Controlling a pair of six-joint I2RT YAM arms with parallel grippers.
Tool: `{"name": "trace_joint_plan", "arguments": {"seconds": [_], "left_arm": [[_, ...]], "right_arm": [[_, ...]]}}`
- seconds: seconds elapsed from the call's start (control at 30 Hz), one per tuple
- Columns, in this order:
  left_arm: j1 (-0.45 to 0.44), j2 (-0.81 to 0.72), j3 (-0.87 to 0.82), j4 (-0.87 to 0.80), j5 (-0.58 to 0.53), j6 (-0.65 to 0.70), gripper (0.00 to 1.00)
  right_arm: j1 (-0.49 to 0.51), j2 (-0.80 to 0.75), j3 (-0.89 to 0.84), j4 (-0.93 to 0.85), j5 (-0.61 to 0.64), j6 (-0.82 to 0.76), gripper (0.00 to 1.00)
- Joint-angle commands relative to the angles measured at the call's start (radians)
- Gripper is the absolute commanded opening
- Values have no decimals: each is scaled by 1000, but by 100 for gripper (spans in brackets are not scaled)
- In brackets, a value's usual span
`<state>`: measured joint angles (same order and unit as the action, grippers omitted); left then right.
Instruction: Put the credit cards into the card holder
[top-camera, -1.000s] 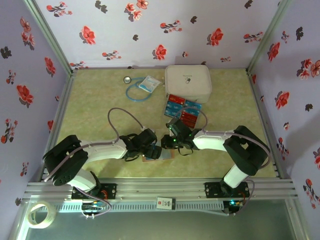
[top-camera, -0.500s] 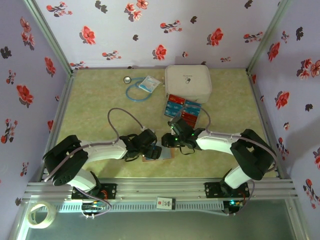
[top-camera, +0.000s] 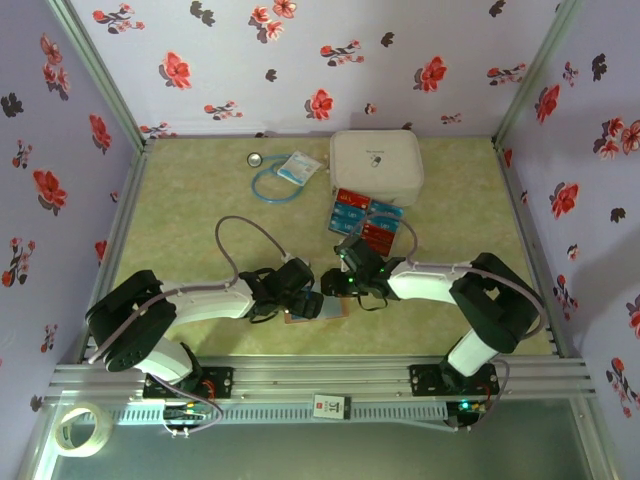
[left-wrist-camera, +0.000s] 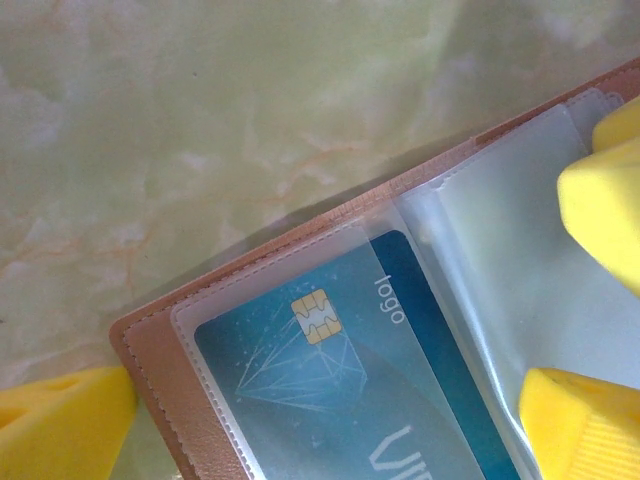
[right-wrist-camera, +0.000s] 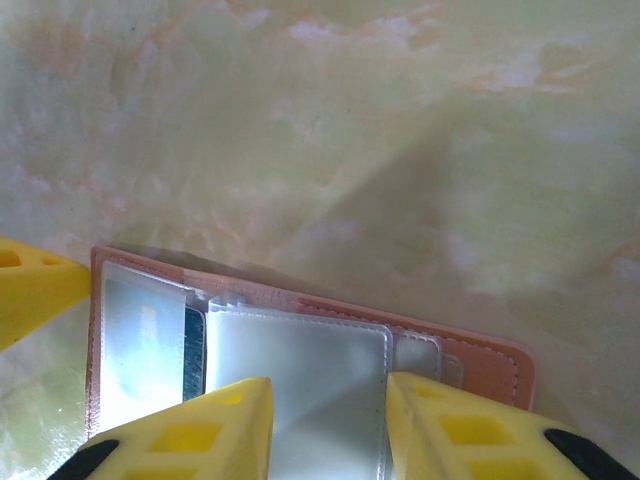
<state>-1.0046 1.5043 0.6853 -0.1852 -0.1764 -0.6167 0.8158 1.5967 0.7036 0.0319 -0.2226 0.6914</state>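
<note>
Pinkish-brown leather card holder lies open, flat on green marbled worktop, near front edge, between both claws. Blue card sits inside clear sleeve at one end. Left claw spread wide, one yellow finger just off holder's corner, gripping nothing. Right claw partly open, tips over middle sleeve, nothing pinched between them. Other red and blue credit cards heaped farther back, just beside white case.
</note>
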Motion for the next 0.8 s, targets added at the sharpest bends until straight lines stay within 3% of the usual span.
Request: {"name": "trace_joint_plan", "arguments": {"seconds": [0.0,0.43,0.77], "left_arm": [[-5,17,-26,-29,-12,6,100],[-4,10,-26,-29,-13,6,100],[-3,-53,-11,-65,-27,18,100]], "right_arm": [[-7,12,-21,3,-18,12,35],[-6,-32,-37,87,-102,69,27],[-8,-63,-27,28,-58,42,21]]}}
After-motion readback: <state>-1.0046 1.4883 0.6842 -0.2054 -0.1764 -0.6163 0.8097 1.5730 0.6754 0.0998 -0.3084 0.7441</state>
